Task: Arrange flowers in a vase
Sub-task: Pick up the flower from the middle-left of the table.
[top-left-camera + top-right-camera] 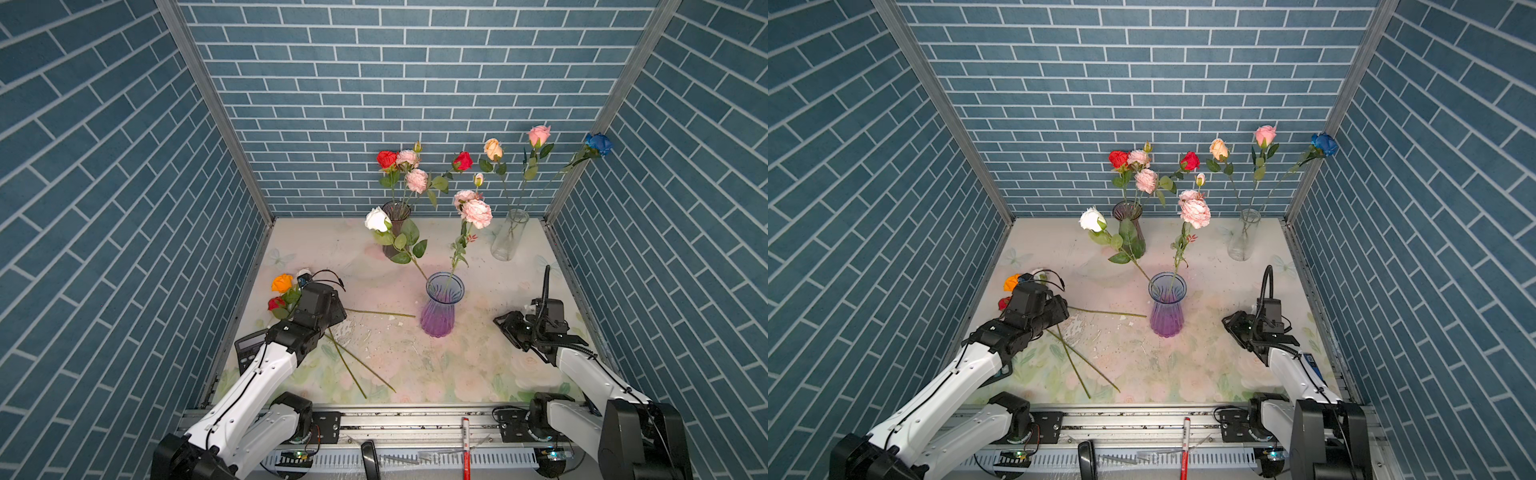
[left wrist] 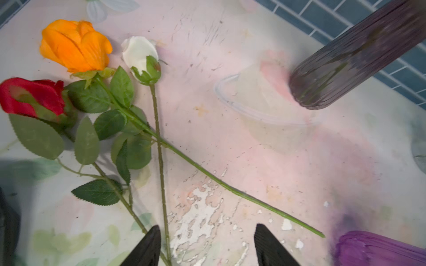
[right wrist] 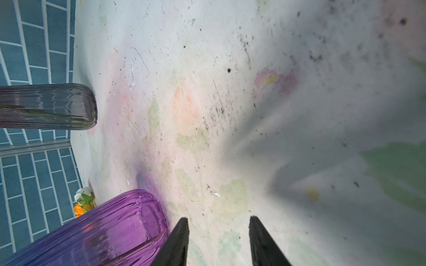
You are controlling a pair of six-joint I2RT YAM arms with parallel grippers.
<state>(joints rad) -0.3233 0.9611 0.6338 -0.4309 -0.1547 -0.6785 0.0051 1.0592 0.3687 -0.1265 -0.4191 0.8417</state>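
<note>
Three flowers [image 2: 108, 124] lie crossed on the table [image 2: 253, 161] below the left gripper [image 2: 207, 246], whose jaws stand half open, empty. The right gripper [image 3: 219, 241] is parted and empty too. Stems look light and bendy (probably slippery); grasp bare stem below leaves.

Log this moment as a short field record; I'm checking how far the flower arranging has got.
purple vase: centre of table, holds white rose and pink peonies
dark vase: back, holds red roses, pink blooms
clear vase: back right, holds peach rose, pink rose, blue rose
loose on table: orange rose, red rose, white bud, stems crossing
left gripper: open, over the loose stems
right gripper: open, empty, beside purple vase
</note>
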